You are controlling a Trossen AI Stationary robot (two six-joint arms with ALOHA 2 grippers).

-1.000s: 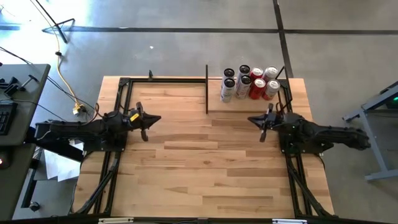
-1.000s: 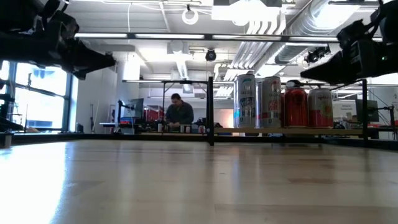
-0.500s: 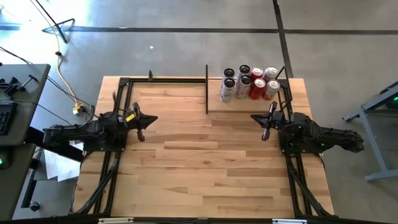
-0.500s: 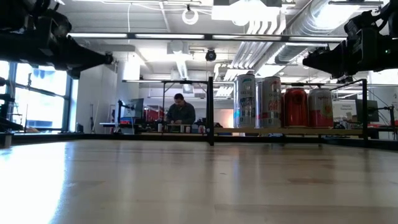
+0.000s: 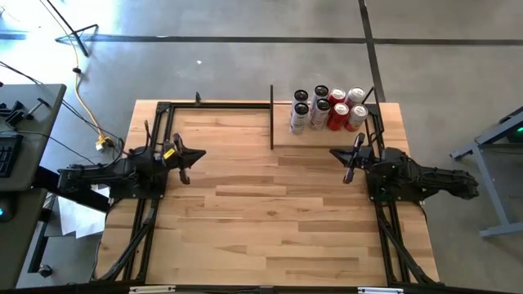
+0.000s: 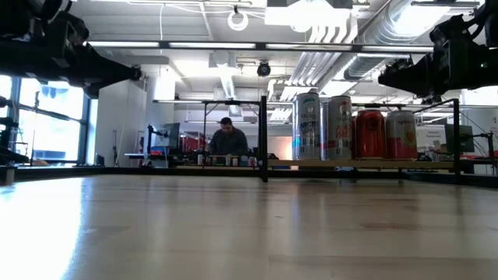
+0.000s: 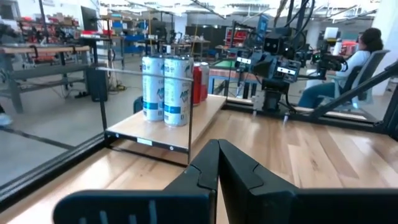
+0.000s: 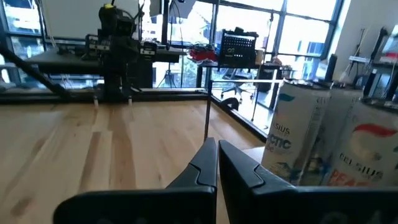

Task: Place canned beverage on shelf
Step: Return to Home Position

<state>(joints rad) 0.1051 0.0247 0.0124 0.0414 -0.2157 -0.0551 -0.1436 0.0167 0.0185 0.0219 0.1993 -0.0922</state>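
High view: the Celsius cans [image 5: 327, 109] stand in a tight cluster on the shelf [image 5: 315, 140] at the table's far right corner, all upright with their long axes vertical, white ones toward the table's middle and red ones toward its right edge. No can lies on the planked tabletop [image 5: 261, 212], so by my reading nothing is left to carry.

The right gripper [image 5: 350, 160] hangs just beside the shelf's near edge, with the cans beyond it toward the far side of the table. It is by far the nearer arm. Its wrist view shows the two dark fingers [image 8: 205, 163] pressed together on nothing, with a white arctic can [image 8: 291, 142] close ahead and to one side.

The left gripper [image 5: 188, 157] sits well apart from the shelf, across the table. Its fingers [image 7: 208, 163] are likewise closed and empty, and it looks across the shelf at the cans from the other side.

Since the step in hand is a retreat to rest, the thing to mind is the shelf's frame (thin black bars, easy to clip). The upright black post [image 5: 271, 114] at the shelf's inner end stands between the two arms, and the low rail lies just beside the right gripper. Drawing that arm straight back, away from the cans, looks safest.

A person [image 6: 228, 140] works at a bench far behind the table, well clear.
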